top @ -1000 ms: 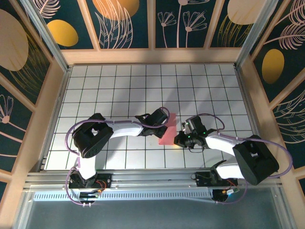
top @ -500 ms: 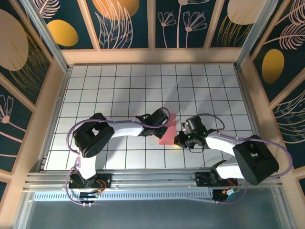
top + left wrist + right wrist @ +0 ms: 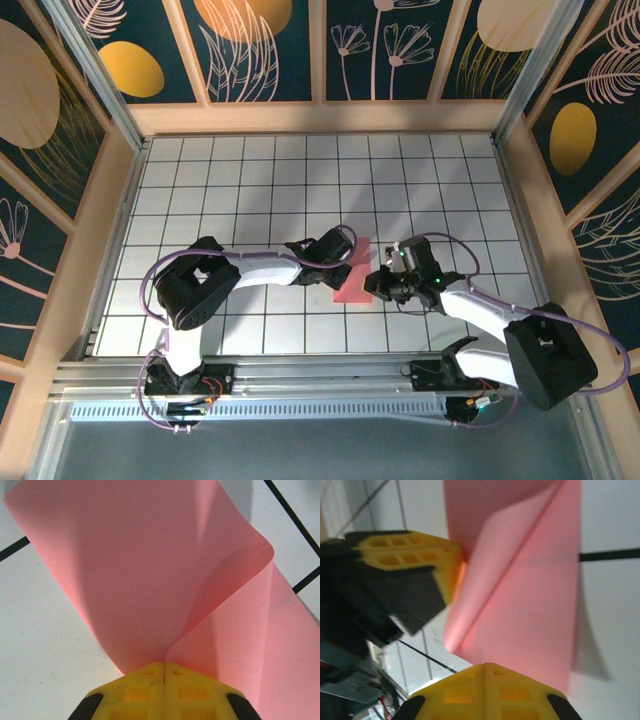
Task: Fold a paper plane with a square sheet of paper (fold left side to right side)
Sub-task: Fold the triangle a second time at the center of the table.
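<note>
Gridded table (image 3: 250, 180) bears the square sheet of paper (image 3: 352, 282), only the left jaw pinching it (edges hidden).

Top external: high, far, facing down. Wrist views: close behind fingers (image 3: 135, 692). All share paper (image 3: 352, 280).

The white gridded table (image 3: 250, 170) is lit brightly and evenly from above; faint soft shadows are cast on it beyond the thin salmon-pink square sheet of paper (image 3: 352, 280). In the right wrist view, the yellow-and-black left gripper (image 3: 454, 555) is blurred, and a grey shadow is thrown right of the paper.
</note>
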